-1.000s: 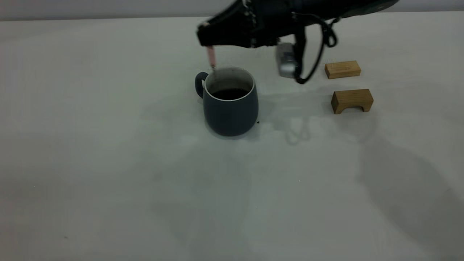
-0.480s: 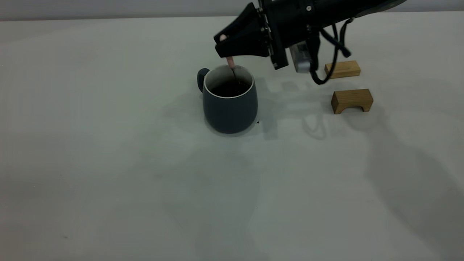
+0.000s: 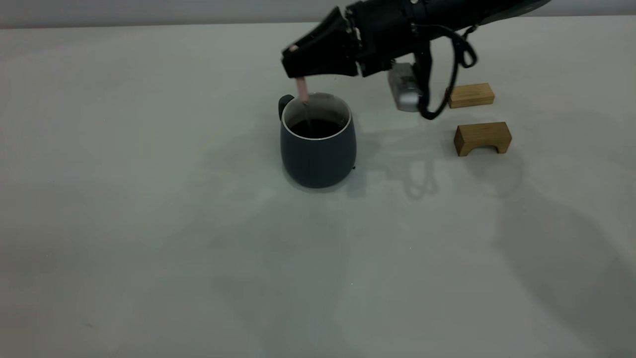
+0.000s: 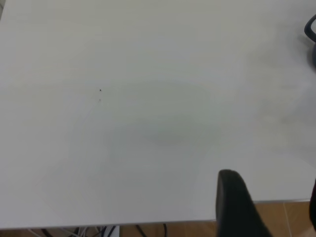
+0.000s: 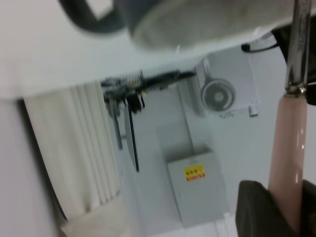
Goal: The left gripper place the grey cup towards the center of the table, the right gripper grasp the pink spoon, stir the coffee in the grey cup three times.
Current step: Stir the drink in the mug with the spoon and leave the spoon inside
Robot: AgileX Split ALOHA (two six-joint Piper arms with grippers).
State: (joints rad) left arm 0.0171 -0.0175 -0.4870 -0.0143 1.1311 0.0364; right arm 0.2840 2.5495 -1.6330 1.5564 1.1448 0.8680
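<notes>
Above one grey cup, right tool clamping one pink spoon, two wooden blocks.

Two tan wooden blocks lay at the desk's right side in the exterior view, one behind the other and apart. The farther one was a plain rectangular block; the nearer was an arch-shaped block — a notch cut into its underside — standing on its two feet. The right wrist view caught the room beyond: a pale pleated curtain, a white unit with a round fan, and a grey cabinet bearing a yellow label. Wood-toned flooring showed past the desk's edge.
</notes>
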